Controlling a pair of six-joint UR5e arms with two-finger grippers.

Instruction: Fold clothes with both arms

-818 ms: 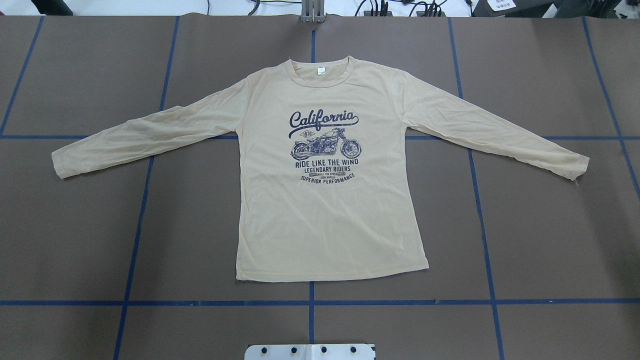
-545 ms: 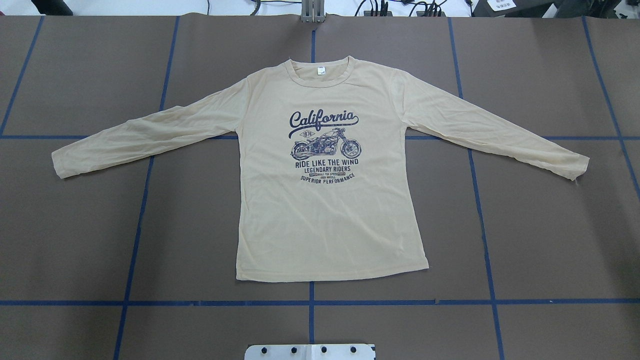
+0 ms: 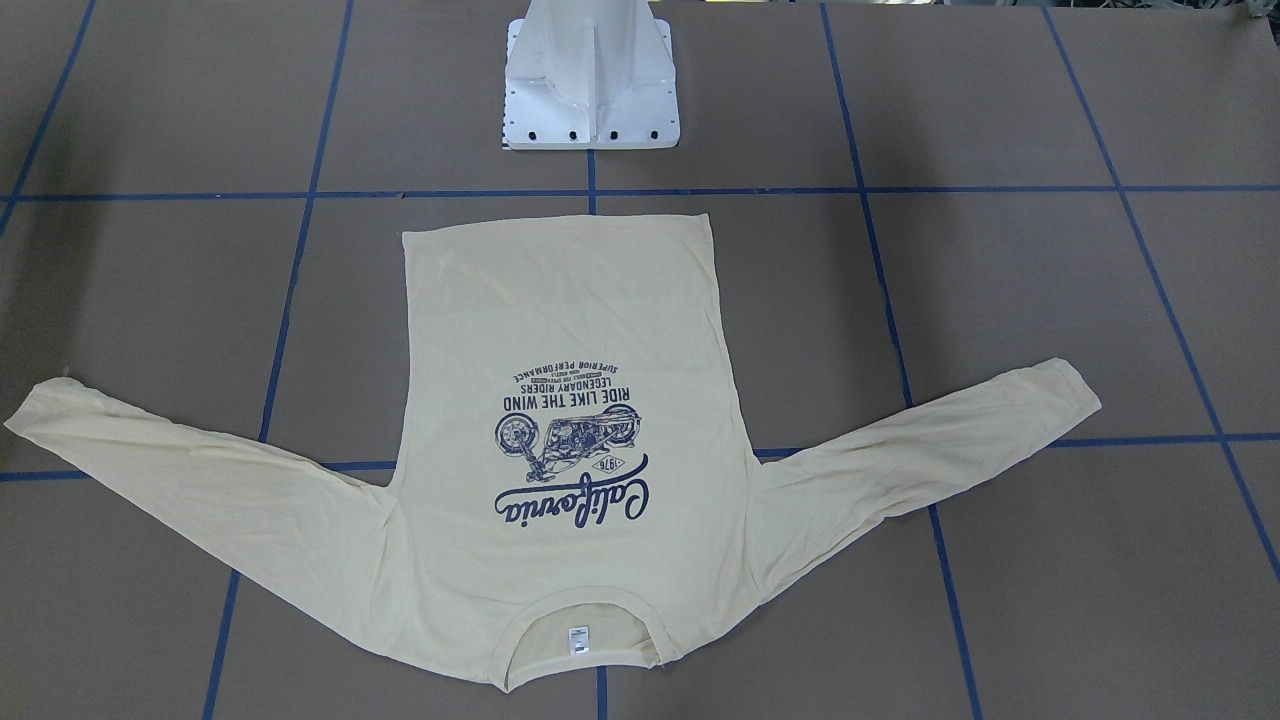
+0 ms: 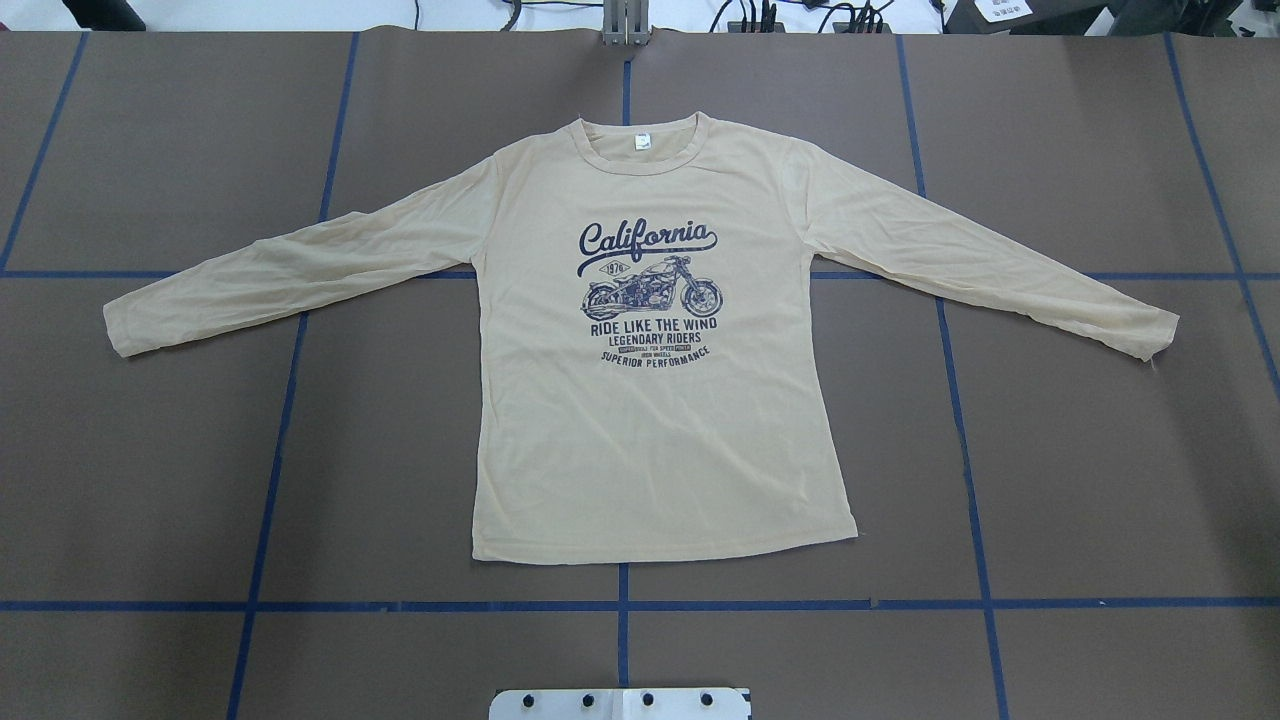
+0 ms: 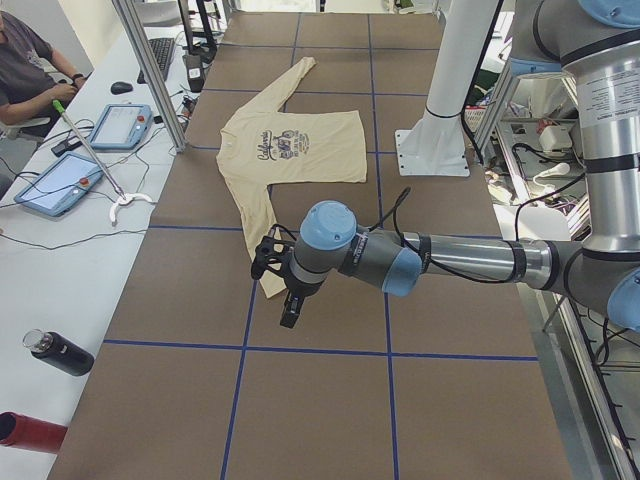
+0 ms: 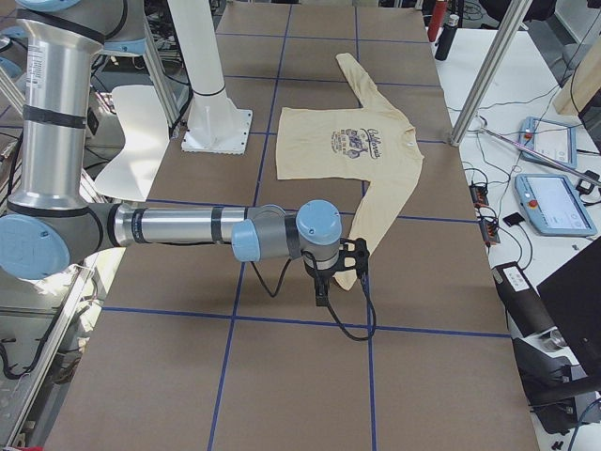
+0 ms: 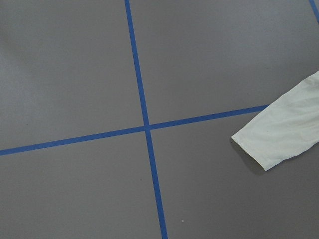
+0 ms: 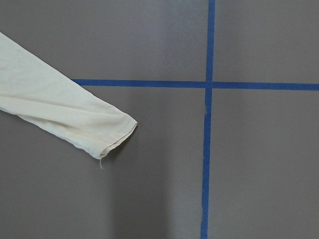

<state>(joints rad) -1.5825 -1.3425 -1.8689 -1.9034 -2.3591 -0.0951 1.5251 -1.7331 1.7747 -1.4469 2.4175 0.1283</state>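
A pale cream-yellow long-sleeved T-shirt with a navy motorcycle graphic point(image 4: 650, 430) was spread flat, print upward, on a brown worktop gridded with blue tape point(image 4: 1100, 480), with both sleeves stretched outward. No fold had been made, so the task was judged to be at its opening approach. A black two-finger left gripper point(image 5: 289, 312) was held above the worktop just beyond the T-shirt's left cuff point(image 7: 259, 144). A matching right gripper point(image 6: 321, 291) was held just beyond the right cuff point(image 8: 112, 132). The T-shirt was untouched by either; each gripper was fully open. The next move was judged to call for both grippers to be lowered onto the cuffs and the sleeves drawn inward.
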